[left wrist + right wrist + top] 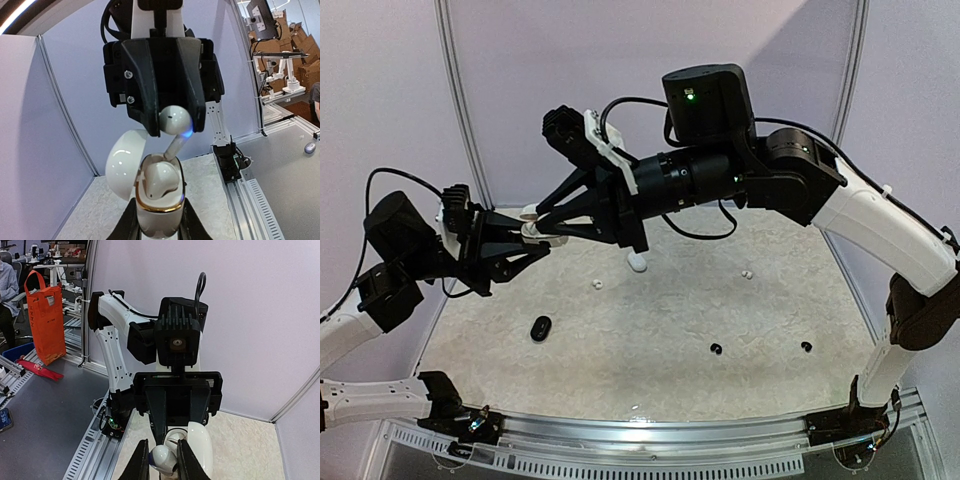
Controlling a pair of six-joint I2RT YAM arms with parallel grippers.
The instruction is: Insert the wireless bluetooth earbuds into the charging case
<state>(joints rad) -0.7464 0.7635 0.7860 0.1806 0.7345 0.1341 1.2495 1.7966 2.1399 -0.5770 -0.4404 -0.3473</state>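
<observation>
My left gripper [159, 228] is shut on a white charging case [159, 202], holding it upright in the air with its lid [125, 162] swung open. One white earbud [157, 181] sits in the case. My right gripper [162, 463] is shut on a second white earbud [175, 121], just above the case, with the stem tip [172, 149] at the rim of the far slot. In the top view the two grippers meet at the left, left gripper [525, 240] below right gripper [542, 225]. Loose earbuds lie on the table: white ones [597, 284] [747, 273] and black ones [716, 349] [806, 346].
A black oval case [541, 328] lies at the table's left front. A white case [637, 262] stands under my right arm near the middle. White walls close the back and sides, and a metal rail [650, 430] runs along the near edge.
</observation>
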